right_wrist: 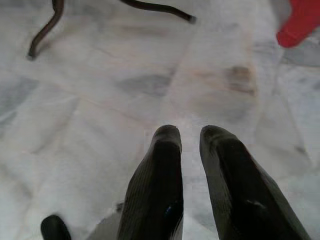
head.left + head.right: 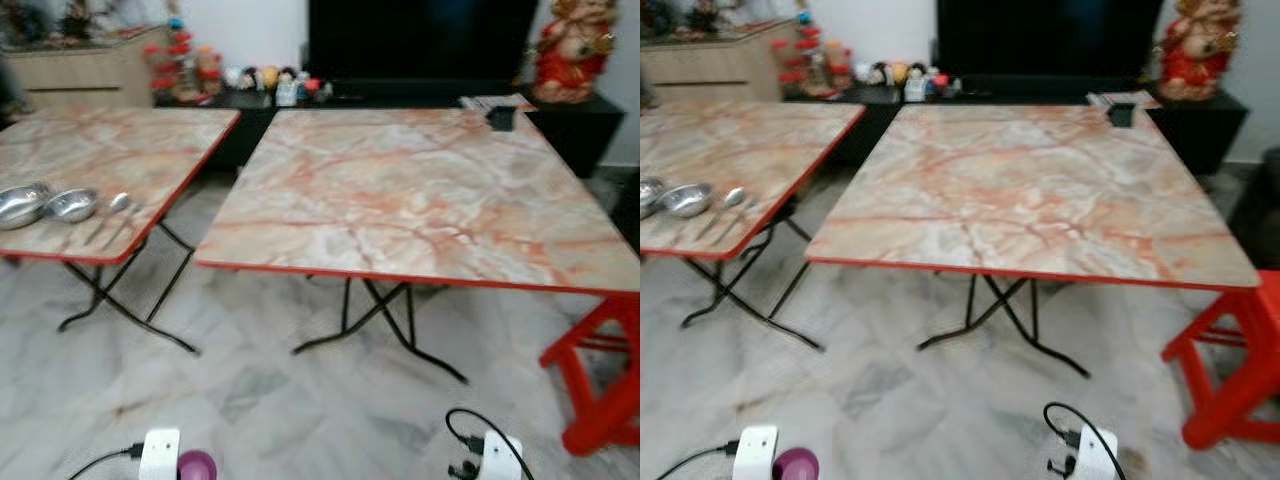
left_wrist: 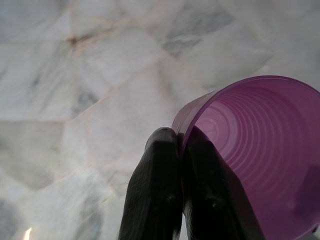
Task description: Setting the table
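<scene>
Purple cup down low at the bottom edge of the left eye view, carried over the marble floor, short of the big marble-topped table with its red rim. Off to the robot's left stands a second table, and near its front edge sit two steel bowls side by side, with a spoon and a fork just beside them. A red stool stands by the big table's front right corner.

Right eye view, same scene: a small dark object sits near the far right corner of the big table.

Left wrist view now: left gripper has its two black fingers pressed together on the cup's rim, one inside, one outside, pinching the wall.

Right wrist view: right gripper hangs over bare floor, fingers a narrow gap apart, holding nothing.
</scene>
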{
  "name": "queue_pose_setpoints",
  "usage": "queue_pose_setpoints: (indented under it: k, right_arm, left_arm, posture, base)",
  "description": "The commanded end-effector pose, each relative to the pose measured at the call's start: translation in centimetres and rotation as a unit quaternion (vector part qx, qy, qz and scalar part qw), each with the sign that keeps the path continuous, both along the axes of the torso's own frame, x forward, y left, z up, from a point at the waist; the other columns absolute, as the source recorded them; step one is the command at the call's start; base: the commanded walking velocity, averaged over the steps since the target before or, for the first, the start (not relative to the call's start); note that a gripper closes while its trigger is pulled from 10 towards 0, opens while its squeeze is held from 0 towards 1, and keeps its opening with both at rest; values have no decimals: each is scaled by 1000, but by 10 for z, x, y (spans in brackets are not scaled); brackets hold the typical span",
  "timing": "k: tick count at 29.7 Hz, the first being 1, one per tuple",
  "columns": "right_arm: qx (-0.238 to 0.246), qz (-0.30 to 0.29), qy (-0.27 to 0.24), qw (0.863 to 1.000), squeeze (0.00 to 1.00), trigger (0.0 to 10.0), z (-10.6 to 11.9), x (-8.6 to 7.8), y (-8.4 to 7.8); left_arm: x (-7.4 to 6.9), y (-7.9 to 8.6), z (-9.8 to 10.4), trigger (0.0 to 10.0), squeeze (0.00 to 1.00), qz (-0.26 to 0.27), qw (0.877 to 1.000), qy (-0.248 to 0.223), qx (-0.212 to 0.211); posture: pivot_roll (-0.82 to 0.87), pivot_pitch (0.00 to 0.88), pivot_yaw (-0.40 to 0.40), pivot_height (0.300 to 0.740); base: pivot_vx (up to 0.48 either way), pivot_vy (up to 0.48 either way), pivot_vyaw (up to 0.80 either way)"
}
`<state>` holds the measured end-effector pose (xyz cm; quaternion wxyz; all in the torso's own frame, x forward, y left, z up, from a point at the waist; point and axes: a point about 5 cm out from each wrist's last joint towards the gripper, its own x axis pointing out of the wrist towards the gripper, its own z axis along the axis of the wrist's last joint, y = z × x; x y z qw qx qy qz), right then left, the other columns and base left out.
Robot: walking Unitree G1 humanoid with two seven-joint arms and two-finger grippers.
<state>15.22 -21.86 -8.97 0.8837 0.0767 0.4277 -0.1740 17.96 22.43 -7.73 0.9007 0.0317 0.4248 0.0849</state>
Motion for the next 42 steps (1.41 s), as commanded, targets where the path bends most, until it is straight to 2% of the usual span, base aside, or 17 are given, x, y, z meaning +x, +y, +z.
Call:
queue_pose_setpoints:
  k: [1,17,21,42]
  right_arm:
    - [4,4,-11,1000,0,10000,2,7,6]
    - [5,5,-12,1000,0,10000,3,9,7]
    - [9,0,-14,1000,0,10000,2,10,9]
    - [10,5,-18,1000,0,10000,3,11,11]
  left_arm:
    - [-2,5,0,10000,0,10,1000,-1,1]
    - [-2,4,0,10000,0,8,1000,-2,-1]
    - [-1,4,1,10000,0,6,1000,-3,-1]
    - [0,2,1,10000,0,-3,1000,-8,-9]
  posture:
    - [-30,0,17,740]
    - [-30,0,21,740]
    - [-30,0,25,740]
    - [-24,0,23,740]
  base:
    - [266,0,0]
    - [270,0,0]
    - [274,0,-506]
    - [273,0,-87]
